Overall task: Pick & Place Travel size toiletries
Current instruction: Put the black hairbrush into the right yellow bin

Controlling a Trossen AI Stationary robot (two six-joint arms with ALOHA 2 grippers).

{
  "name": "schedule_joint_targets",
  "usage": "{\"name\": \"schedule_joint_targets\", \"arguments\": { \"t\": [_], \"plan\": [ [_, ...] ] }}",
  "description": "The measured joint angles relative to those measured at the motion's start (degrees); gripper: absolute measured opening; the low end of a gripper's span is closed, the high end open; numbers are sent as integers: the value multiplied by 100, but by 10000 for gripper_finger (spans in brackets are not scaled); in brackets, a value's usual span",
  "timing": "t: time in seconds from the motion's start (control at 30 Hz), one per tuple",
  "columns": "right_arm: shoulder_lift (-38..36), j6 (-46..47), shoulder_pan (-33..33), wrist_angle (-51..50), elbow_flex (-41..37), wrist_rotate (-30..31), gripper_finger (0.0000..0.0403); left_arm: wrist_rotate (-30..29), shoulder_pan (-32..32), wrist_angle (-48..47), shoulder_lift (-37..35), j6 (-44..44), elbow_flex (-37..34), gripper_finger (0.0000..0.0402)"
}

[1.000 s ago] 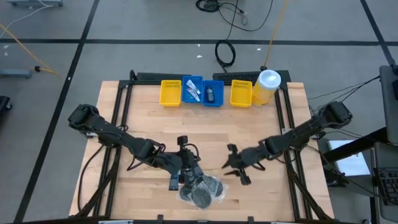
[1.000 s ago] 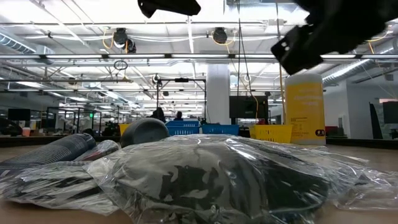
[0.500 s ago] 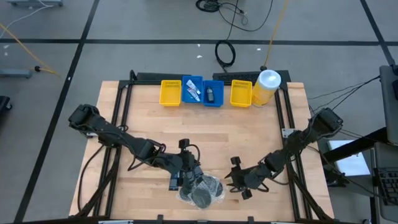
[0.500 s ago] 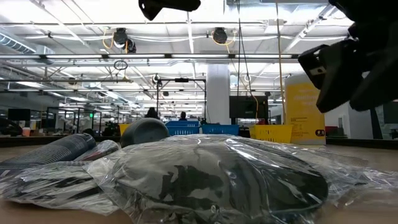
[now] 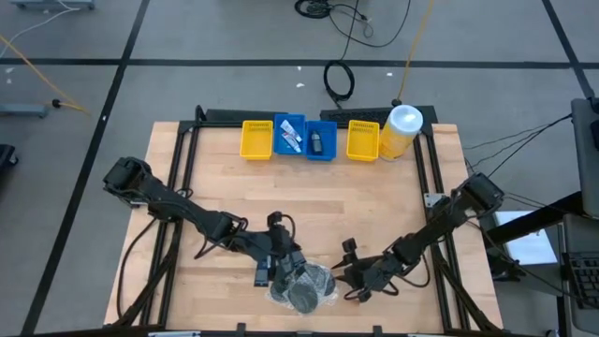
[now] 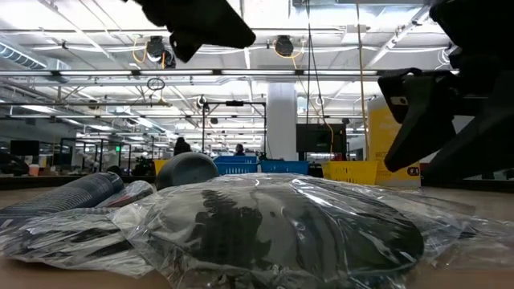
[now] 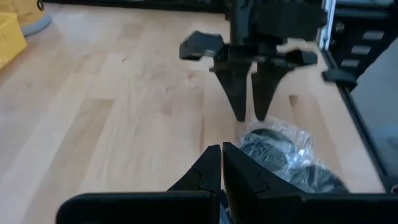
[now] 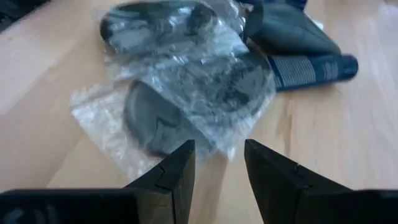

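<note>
In the high view the left gripper covered part of the clear bag, and the puffs inside showed as separate dark discs, so their number could be roughly told. The items in the blue bins were too small to identify. In the low view the bag was cut off at the bottom edge and hid the table behind it; both arms showed only as dark blurred shapes cropped by the top and right edges. In the right wrist view the dark tube's print was too blurred to read, and the clear bag covered the tube's left end.
</note>
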Motion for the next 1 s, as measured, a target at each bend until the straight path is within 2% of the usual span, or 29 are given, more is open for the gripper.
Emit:
{"name": "schedule_joint_targets", "arguments": {
  "t": [0.43, 0.67, 1.0],
  "plan": [
    [378, -130, -43, 241, 36, -26, 132, -21, 20, 1016, 105, -828, -884, 19],
    [531, -366, -106, 263, 264, -22, 132, 290, 71, 1734, 808, -874, -944, 19],
    [526, -507, -305, 317, 282, -35, 132, 438, 75, 1931, 1457, -1419, -940, 19]
  ]
}}
